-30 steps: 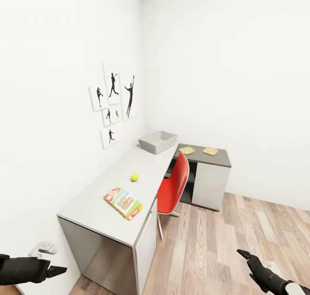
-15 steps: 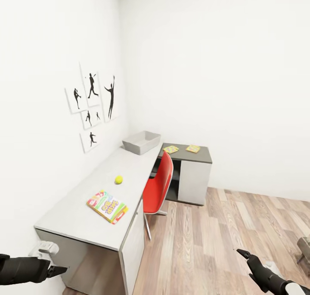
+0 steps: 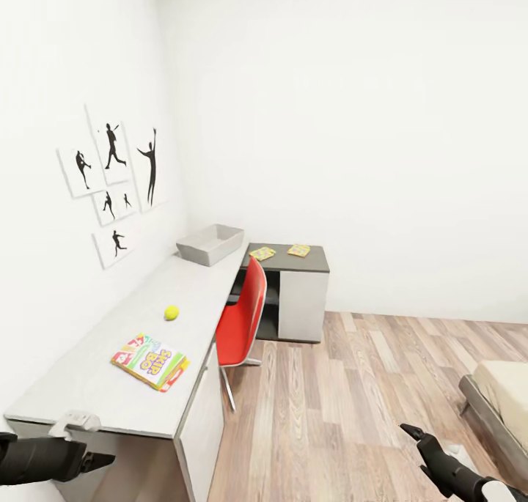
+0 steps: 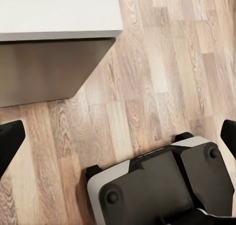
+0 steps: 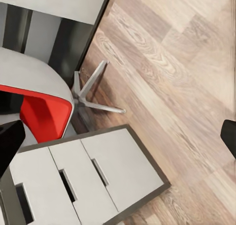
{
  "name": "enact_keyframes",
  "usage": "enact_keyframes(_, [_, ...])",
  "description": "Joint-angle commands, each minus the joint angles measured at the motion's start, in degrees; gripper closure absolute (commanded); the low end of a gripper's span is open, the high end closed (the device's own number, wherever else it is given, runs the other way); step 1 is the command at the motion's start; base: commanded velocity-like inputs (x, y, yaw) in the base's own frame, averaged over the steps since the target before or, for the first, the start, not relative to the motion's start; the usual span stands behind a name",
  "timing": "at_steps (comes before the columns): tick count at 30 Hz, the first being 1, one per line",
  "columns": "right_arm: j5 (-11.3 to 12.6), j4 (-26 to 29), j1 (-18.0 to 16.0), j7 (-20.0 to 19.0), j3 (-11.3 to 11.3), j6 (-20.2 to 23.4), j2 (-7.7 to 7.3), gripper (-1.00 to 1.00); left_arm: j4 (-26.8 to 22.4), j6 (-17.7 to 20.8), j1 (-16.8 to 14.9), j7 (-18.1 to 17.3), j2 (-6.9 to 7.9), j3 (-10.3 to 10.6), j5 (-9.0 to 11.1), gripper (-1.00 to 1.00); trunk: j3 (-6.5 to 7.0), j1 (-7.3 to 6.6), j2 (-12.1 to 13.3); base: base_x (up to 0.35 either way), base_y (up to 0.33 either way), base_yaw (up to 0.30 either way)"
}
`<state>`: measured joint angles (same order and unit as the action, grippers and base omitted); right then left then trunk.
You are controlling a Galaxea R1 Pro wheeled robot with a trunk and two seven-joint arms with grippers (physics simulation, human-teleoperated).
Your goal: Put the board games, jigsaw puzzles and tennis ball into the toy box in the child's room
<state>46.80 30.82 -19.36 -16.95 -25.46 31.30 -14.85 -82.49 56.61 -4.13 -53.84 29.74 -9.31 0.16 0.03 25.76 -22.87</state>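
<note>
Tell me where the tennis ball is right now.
In the head view, the ball sits on the light grey desk, left of the red chair, between the game box and the bin.

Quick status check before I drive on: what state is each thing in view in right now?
Toy box: upright on the light desk end, appears empty.
SKIP-BO game: flat on the table, not boxed.
Tennis ball: loose on the desktop.
Two jigsaw puzzles: flat on the dark desk section.
Red chair: upright at the desk.
Left end effector: open, empty.
Right end effector: open, empty.
</note>
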Motion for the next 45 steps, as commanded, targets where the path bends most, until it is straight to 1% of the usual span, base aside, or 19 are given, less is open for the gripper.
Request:
enact_keyframes(1, [0.03, -0.02, -0.05, -0.13, -0.29, 0.39, 0.04, -1.00, -0.03, 0.43, 0.00, -0.23, -0.01, -0.08, 0.01, -1.00, -0.03, 0.02, -0.04, 0.000, 0.000, -0.281])
enact_keyframes(12, [-0.03, 0.02, -0.06, -0.53, -0.32, 0.29, 0.02, -1.00, -0.04, 0.43, 0.00, -0.29, 0.03, -0.09, 0.01, -1.00, -0.03, 0.02, -0.04, 0.000, 0.000, -0.281])
enact_keyframes(22, [-0.10, 0.02, -0.06, -3.97, -0.33, 0.19, -0.06, -1.00, -0.04, 0.43, 0.00, -0.31, 0.05, -0.09, 0.01, -1.00, -0.03, 0.02, -0.04, 0.000, 0.000, -0.281])
enact_keyframes(27, [-0.12, 0.01, -0.05, -4.80, -0.38, 0.17, -0.12, -1.00, -0.04, 0.43, 0.00, -0.36, 0.03, -0.09, 0.06, -1.00, -0.03, 0.02, -0.04, 0.000, 0.000, -0.281])
enact_keyframes(45, [-0.08, -0.06, -0.04, -5.36, -0.63, 0.25, -0.18, -1.00, -0.12, 0.35, 0.00, -0.39, -0.04, -0.16, 0.38, -1.00, -0.03, 0.02, -0.04, 0.000, 0.000, -0.281])
